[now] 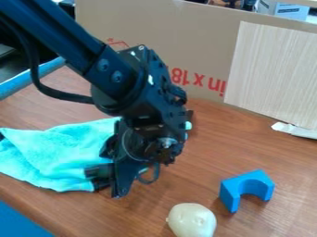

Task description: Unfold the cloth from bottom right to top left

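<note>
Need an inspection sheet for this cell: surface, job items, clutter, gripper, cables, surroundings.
Surface: brown wood-grain table, reflecting light at right.
Job's things: turquoise cloth at left, rumpled, not lying flat.
Clutter: blue block with an arched cutout at right; pale rounded object at the near edge of the view, identity unclear.
Gripper: black gripper at the cloth's right side; grip on it can't be confirmed.
Cables: black cable sagging in a loop beside the arm.
Surroundings: cardboard panel behind, pale board against it.

Arm (77,39) slanting from upper left (gripper (106,178) hanging low).
</note>
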You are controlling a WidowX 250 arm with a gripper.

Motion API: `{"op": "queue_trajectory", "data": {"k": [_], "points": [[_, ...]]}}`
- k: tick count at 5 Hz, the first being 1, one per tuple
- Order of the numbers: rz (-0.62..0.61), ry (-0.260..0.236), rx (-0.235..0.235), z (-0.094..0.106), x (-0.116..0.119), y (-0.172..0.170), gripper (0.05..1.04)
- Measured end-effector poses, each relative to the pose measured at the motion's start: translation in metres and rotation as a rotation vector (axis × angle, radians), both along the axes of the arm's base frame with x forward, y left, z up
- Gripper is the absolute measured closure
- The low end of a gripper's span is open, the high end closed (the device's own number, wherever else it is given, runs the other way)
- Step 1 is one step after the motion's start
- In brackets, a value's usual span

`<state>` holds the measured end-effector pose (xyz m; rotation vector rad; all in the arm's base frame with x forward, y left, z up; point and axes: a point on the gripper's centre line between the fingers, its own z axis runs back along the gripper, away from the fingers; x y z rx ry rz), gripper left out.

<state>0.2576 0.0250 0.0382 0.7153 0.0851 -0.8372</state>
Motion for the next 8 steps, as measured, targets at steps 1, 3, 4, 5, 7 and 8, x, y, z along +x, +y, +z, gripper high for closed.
{"op": "queue_trajectory", "data": {"k": [1,3,4,5,7,8], "points": [[-0.006,0.004,0.005,-0.002,-0.002,0.0,0.923],[-0.033,0.013,-0.011,0.002,-0.01,-0.006,1.034],[-0.042,0.014,-0.032,0.007,-0.011,-0.008,1.011],[-0.046,0.039,-0.044,0.005,-0.012,-0.006,0.864],[-0.043,0.053,-0.056,0.004,-0.013,-0.003,0.332],[-0.04,0.051,-0.061,0.003,-0.013,-0.003,0.161]]}}
